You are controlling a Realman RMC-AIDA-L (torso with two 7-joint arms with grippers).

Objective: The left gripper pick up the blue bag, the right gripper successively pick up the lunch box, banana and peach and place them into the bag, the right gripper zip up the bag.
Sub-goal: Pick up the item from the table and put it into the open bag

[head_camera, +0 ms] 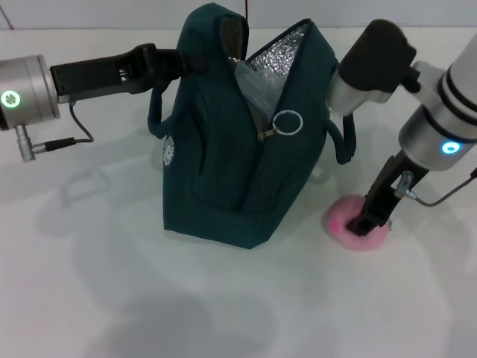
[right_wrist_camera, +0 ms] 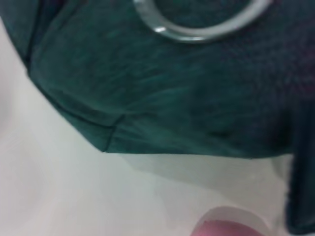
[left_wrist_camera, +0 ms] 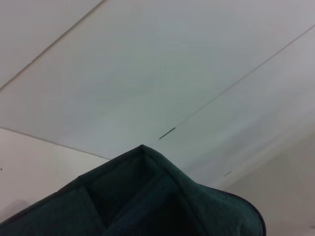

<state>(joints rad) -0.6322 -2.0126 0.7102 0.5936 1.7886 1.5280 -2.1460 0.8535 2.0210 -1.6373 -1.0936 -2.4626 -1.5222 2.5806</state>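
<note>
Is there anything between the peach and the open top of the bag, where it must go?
Only the blue bag's own side wall; the peach lies on the table beside it, at the right gripper, and must clear the wall.

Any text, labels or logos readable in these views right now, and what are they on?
No text reads clearly in any view.
Round white logo on the bag, at its side: too small to read.
Faint markings on the left tool, along its black body: too blurred to read.
Right tool, down at the peach: no label visible.
</note>
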